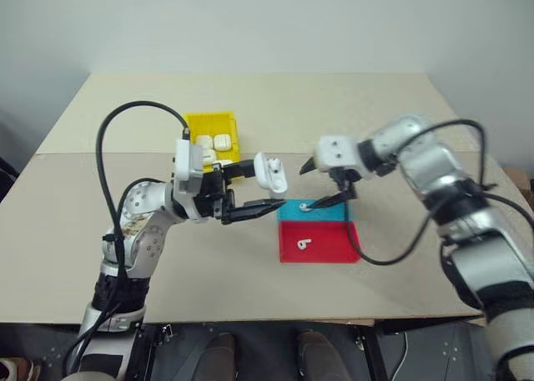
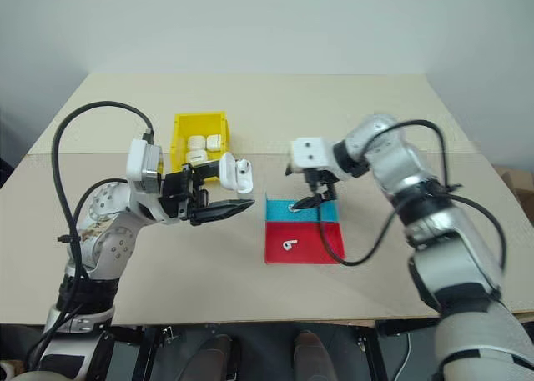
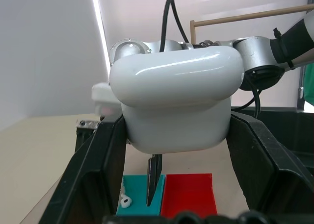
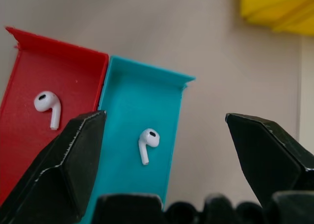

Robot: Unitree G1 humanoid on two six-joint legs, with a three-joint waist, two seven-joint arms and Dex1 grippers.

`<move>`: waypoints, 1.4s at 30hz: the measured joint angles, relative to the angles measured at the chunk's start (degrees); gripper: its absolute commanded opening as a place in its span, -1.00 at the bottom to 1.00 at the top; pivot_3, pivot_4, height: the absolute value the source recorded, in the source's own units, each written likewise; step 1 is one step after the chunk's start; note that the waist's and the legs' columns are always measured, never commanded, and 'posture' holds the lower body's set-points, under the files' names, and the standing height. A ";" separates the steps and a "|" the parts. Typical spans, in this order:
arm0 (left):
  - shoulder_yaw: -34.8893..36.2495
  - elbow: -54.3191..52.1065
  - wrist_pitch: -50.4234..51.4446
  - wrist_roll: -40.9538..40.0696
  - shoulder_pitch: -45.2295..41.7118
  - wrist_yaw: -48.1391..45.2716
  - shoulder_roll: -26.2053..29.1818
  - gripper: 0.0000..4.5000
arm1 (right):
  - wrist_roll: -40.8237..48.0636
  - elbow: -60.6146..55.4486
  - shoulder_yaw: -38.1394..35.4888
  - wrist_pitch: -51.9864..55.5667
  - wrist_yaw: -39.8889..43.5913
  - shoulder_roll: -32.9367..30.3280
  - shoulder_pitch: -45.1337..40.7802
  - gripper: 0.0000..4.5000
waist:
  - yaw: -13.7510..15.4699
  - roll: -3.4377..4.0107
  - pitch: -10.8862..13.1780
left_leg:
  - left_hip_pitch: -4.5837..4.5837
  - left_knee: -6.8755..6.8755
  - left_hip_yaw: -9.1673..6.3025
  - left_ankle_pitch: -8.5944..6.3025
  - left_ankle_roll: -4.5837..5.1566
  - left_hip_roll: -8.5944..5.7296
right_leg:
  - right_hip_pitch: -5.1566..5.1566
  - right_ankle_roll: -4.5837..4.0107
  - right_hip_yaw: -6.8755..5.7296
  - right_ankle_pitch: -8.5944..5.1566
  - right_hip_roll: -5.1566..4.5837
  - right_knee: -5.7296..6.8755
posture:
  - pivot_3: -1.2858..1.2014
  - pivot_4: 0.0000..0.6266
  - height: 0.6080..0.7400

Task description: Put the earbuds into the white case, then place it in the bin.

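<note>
A glossy white case (image 3: 176, 104), lid up, sits clamped between the left gripper (image 1: 250, 189) fingers, while the right gripper (image 4: 164, 150) fingers spread around a tiny stemmed earbud (image 4: 147, 140).

two earbuds (image 4: 148, 140), five white cases (image 1: 270, 172), one bin (image 1: 212, 121)

A pale beige table (image 1: 334, 106), crossed by a seam, was set against a plain whitish wall (image 1: 267, 22), and dark floor (image 1: 400, 352) was seen below its near edge.
</note>
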 measured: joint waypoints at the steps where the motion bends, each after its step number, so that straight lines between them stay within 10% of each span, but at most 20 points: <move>1: 0.12 -0.42 -0.01 -0.02 0.23 0.23 0.08 0.24 | -1.79 2.05 0.86 -0.04 -0.18 1.13 -0.86 0.99 | 0.05 0.00 0.00 | -0.06 0.00 -0.03 0.00 0.00 0.00 | -0.07 0.00 0.01 0.00 0.00 0.03 | 0.03 -0.52 1.00; 7: 0.83 -0.61 -0.02 -0.01 0.76 0.99 1.25 0.24 | -9.50 11.38 3.97 -1.03 0.74 5.38 -5.38 0.99 | 0.42 0.02 0.01 | -0.41 0.01 -0.05 0.06 -0.11 -0.06 | -0.49 -0.01 0.02 0.01 -0.07 0.20 | 0.03 -0.52 1.00; 12: 1.01 -0.62 -0.02 -0.02 0.76 1.39 1.36 0.24 | -14.34 18.07 4.99 -2.75 -0.31 8.67 -6.56 0.29 | 0.08 0.03 0.02 | -0.40 0.00 -0.05 0.07 -0.11 -0.06 | -0.52 -0.02 0.02 0.02 -0.05 0.21 | 0.03 -0.52 1.00; 36: 1.01 -1.50 0.03 -0.05 0.76 2.57 1.80 0.24 | -18.77 24.71 3.81 -7.49 -1.85 12.16 -7.52 0.29 | -0.06 0.05 0.02 | -0.37 -0.01 -0.07 0.07 -0.12 -0.06 | -0.50 -0.03 0.02 0.03 -0.05 0.23 | 0.03 -0.52 1.00; 42: 1.02 -1.68 0.02 -0.05 1.14 2.71 1.86 0.24 | -19.36 25.33 3.69 -8.51 -1.83 12.51 -7.52 -0.43 | -0.12 0.06 0.02 | -0.35 -0.01 -0.07 0.07 -0.13 -0.06 | -0.50 -0.03 0.02 0.03 -0.05 0.24 | 0.03 -0.52 1.00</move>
